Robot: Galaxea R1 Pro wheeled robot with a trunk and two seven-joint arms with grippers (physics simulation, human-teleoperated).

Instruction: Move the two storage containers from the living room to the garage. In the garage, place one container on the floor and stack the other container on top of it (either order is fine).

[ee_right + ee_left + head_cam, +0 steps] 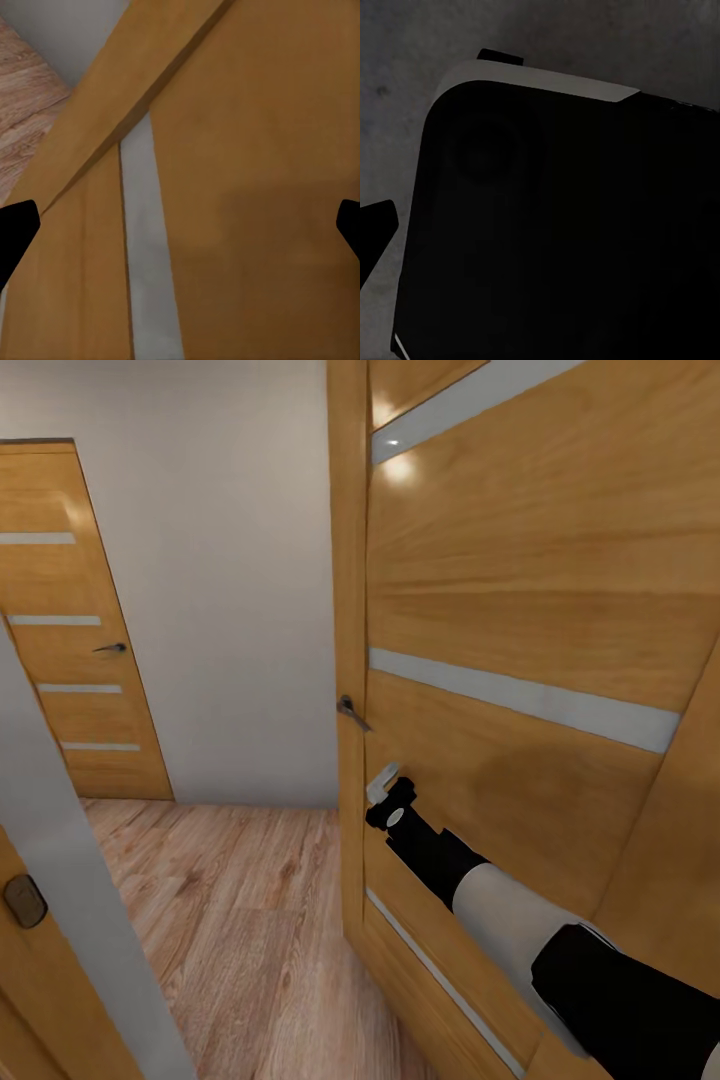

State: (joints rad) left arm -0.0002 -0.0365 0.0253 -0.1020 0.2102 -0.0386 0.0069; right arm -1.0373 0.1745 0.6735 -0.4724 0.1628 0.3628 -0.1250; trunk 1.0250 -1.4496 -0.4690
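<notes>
Doorways dominate the head view. Taking the near honey-coloured wooden door with pale glass strips [520, 610] as landmark: far to its left, across a white wall, stands a second, closed door of the same wood and glazing [75, 630]; between them runs light wood-plank flooring [230, 920]. On the near door's edge sits a small dark metal lever handle [350, 712]. Just below and right of that handle, the right gripper [385, 788] on its black-and-white arm reaches up against the door face, probably to push the leaf aside so the robot can pass. In the right wrist view its dark fingertips [16, 229] stand at opposite edges, so the jaws are wide and empty. The left wrist view is dark, facing a black rounded housing [555, 225]; whether that left gripper is spread or closed I cannot tell. Neither orange-red storage container can be seen here, so their place is unknown
</notes>
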